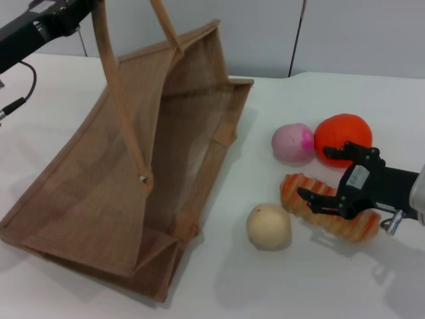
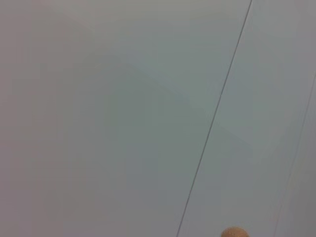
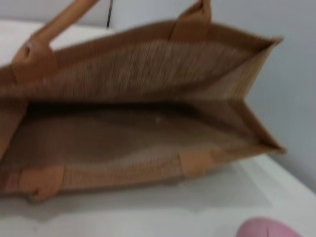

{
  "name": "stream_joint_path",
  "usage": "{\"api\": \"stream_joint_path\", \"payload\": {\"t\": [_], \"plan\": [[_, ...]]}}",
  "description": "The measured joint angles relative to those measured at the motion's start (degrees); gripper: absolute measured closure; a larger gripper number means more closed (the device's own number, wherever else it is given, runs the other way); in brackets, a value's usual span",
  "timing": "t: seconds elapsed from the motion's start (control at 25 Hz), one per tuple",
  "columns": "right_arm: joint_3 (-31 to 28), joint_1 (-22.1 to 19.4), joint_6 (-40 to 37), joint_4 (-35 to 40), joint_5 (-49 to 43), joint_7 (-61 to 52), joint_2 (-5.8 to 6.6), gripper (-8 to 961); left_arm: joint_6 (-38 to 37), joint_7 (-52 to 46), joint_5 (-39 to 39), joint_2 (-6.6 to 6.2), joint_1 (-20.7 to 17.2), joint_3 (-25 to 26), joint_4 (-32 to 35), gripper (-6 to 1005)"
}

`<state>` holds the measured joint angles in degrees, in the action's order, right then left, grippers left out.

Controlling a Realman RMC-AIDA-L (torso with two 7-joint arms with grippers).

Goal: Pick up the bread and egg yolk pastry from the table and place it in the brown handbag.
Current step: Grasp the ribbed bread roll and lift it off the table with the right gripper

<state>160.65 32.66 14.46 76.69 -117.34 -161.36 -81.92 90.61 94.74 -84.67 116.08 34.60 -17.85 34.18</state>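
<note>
The brown handbag (image 1: pixel 113 179) stands tilted on the table with its mouth open toward the right. My left gripper (image 1: pixel 85 8) at the top left holds one tan handle (image 1: pixel 116 93) up. The bread (image 1: pixel 330 211) lies at the right, and the egg yolk pastry (image 1: pixel 269 226) sits just left of it. My right gripper (image 1: pixel 327 176) is open and hovers low over the bread, one finger above the loaf. The right wrist view looks into the bag's open mouth (image 3: pixel 133 123).
A pink ball (image 1: pixel 293 143) and a bright orange ball (image 1: pixel 342 136) sit behind the bread, close to my right gripper. The pink ball also shows in the right wrist view (image 3: pixel 269 228). The white table (image 1: pixel 265 286) runs to a wall behind.
</note>
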Motion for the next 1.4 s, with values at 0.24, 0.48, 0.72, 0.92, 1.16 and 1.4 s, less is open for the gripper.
{"api": "stream_joint_path", "payload": {"t": [0.24,0.48,0.72,0.92,1.16,1.4], "plan": [[-4.1,0.2,-10.7,2.0,-0.1,0.3,1.13,74,0.8,0.8,0.1,0.06,0.0,0.0,-1.0,877],[-10.3,0.1,-24.1,1.9,-0.1,4.0,-0.83,82,1.3,1.6,0.2,0.14,0.2,0.1,-1.7,877],[-19.5,-0.8,-37.5,0.1,-0.1,12.9,-6.73,100,1.5,1.8,0.2,0.14,0.2,0.0,-1.7,877],[-32.9,-4.1,-49.6,-2.0,0.1,24.5,-13.54,115,1.5,1.9,0.2,0.17,0.2,0.0,-1.9,877],[-55.7,-8.5,-66.3,-4.8,-0.5,41.3,-23.85,191,1.5,2.7,0.1,0.11,0.1,0.3,-3.2,877],[-66.0,-7.0,-75.1,-9.6,-3.7,44.6,-27.17,326,1.5,3.2,0.1,0.15,0.2,0.1,-3.9,877]]}}
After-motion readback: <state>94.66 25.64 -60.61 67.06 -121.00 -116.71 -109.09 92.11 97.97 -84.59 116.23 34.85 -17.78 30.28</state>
